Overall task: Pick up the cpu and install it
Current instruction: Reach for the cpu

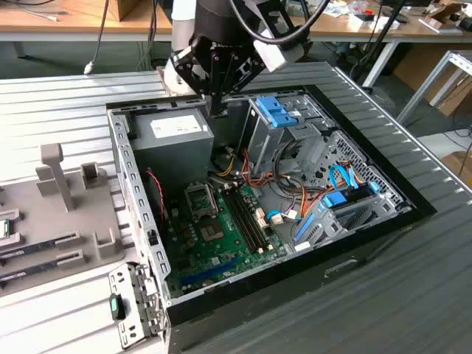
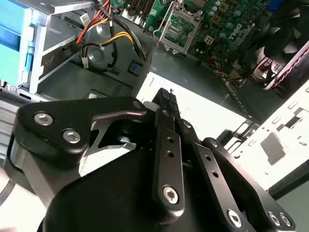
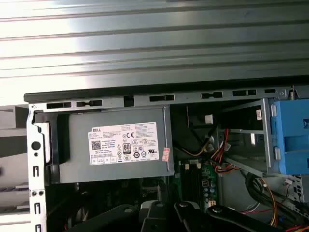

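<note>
- Hand [image 1: 217, 110]: clenched. In the second wrist view the two black linkages run in to one narrow tip [image 2: 166, 99], with the fingertips drawn together.
- Hand position: it hangs over the rear of the open computer case [image 1: 122, 173], above the grey power supply [image 1: 173, 144]. I cannot tell from these views whether the tip touches it.
- Cpu [image 1: 4, 228]: a small green-edged piece at the exterior view's left edge, cut off by the frame. It sits on the grey parts tray [image 1: 70, 210], well apart from the hand and outside the case. The read is tentative, as little of it shows.
- Memory sticks [image 1: 40, 242] lie in slots on the same tray, just beside the cpu.
- Socket [image 1: 200, 199]: a black square frame on the green motherboard [image 1: 221, 247], with the cpu not yet in it. In the second wrist view it lies beyond the fingertips [image 2: 179, 30], with a metal frame around it.
- Labels: the power supply carries a white sticker [image 3: 123, 144] with black print, rows of small marks and one round badge. A small pink sticker [image 3: 165, 154] sits at its corner.
- A blue drive bracket [image 1: 280, 110] stands beside the power supply, with orange, yellow and red cables [image 1: 251, 177] below it.
- The case rests on a grey slatted worktop [image 1: 66, 103].
</note>
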`<state>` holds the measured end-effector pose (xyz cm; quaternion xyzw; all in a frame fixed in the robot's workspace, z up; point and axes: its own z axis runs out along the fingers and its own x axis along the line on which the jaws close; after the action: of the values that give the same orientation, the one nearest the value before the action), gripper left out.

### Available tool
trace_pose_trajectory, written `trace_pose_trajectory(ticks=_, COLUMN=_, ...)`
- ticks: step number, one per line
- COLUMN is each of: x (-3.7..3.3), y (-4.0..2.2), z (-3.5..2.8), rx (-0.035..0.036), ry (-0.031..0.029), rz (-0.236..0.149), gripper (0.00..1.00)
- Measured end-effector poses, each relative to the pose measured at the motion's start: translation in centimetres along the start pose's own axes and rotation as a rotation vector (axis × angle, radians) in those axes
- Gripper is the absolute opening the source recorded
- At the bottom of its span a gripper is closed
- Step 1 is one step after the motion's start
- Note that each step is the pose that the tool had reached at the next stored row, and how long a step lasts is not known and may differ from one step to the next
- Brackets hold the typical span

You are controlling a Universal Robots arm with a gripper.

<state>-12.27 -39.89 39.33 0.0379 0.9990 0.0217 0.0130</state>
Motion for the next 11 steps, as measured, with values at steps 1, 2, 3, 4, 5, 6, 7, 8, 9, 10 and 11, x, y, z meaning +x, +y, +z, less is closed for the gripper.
trace_pose_trajectory(ticks=1, x=0.23, y=-0.02, z=0.00, rx=-0.0001, ry=0.0000, rz=0.000, gripper=0.11)
trace_pose_trajectory(ticks=2, x=0.37, y=-0.03, z=-0.01, rx=-0.0001, ry=0.0000, rz=0.000, gripper=0.11)
trace_pose_trajectory(ticks=3, x=0.42, y=-0.03, z=-0.01, rx=-0.0001, ry=0.0000, rz=0.000, gripper=0.11)
trace_pose_trajectory(ticks=4, x=0.45, y=-0.03, z=-0.01, rx=0.0000, ry=0.0000, rz=0.000, gripper=0.11)
trace_pose_trajectory(ticks=5, x=0.48, y=-0.04, z=-0.01, rx=-0.0001, ry=0.0000, rz=0.000, gripper=0.11)
trace_pose_trajectory(ticks=6, x=0.52, y=-0.04, z=-0.01, rx=-0.0001, ry=-0.0001, rz=0.000, gripper=0.11)
trace_pose_trajectory(ticks=7, x=0.55, y=-0.04, z=-0.01, rx=-0.0001, ry=0.0000, rz=0.000, gripper=0.11)
trace_pose_trajectory(ticks=8, x=0.57, y=-0.05, z=-0.01, rx=-0.0002, ry=-0.0001, rz=0.000, gripper=0.11)
trace_pose_trajectory(ticks=9, x=0.61, y=-0.05, z=-0.01, rx=-0.0001, ry=0.0000, rz=0.000, gripper=0.11)
trace_pose_trajectory(ticks=10, x=0.66, y=-0.05, z=-0.02, rx=-0.0001, ry=0.0000, rz=0.000, gripper=0.11)
trace_pose_trajectory(ticks=11, x=0.71, y=-0.06, z=-0.02, rx=-0.0001, ry=-0.0001, rz=0.000, gripper=0.11)
